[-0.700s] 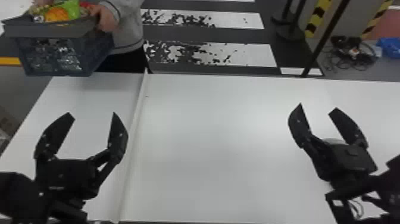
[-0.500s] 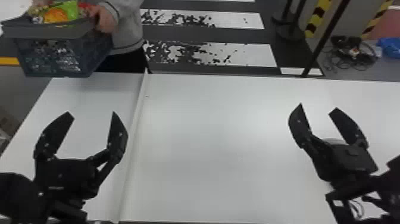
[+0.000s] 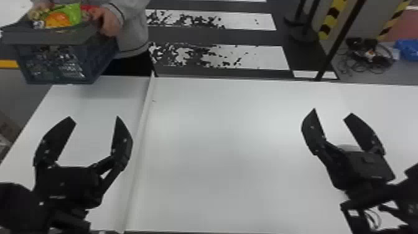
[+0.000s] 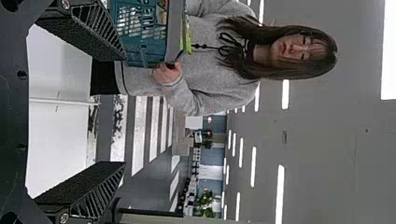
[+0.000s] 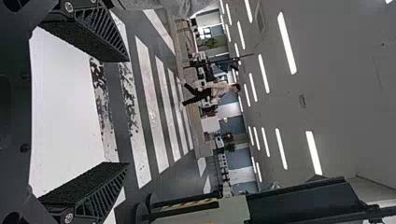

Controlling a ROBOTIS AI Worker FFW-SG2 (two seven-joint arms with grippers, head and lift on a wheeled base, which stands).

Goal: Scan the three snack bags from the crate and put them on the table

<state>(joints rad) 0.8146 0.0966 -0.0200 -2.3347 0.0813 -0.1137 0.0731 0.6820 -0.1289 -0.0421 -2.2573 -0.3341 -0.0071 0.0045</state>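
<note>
Crate (image 3: 65,62): shifted slightly nearer and lower in the head view since the earlier frame, now overlapping the far left corner of the tabletop (image 3: 217,155); touching or just above, cannot tell.
Hand (image 3: 109,23): gripping the crate's rim on the side toward the tabletop's middle, moved along with it; gray sleeve (image 3: 132,25) behind.
Bags: inside the crate, heaped at the top, with orange (image 3: 57,19), green (image 3: 73,13) and red (image 3: 88,10) showing; exact number, cannot tell.
Left end effector (image 3: 94,117): open and empty, fingers spread wide above the left part of the tabletop, pointing toward the far edge, nearer to the crate than the right one.
Right end effector (image 3: 333,111): likewise open and empty, above the right part of the tabletop, well apart from the crate.
Strip (image 3: 143,124): running from the far edge to the near edge, just beside one finger of the left end effector in the head view.
Floor (image 3: 217,37): striped dark and white beyond the tabletop.
Cables (image 3: 370,59): bunched on the ground at far right, near something blue (image 3: 408,49).
</note>
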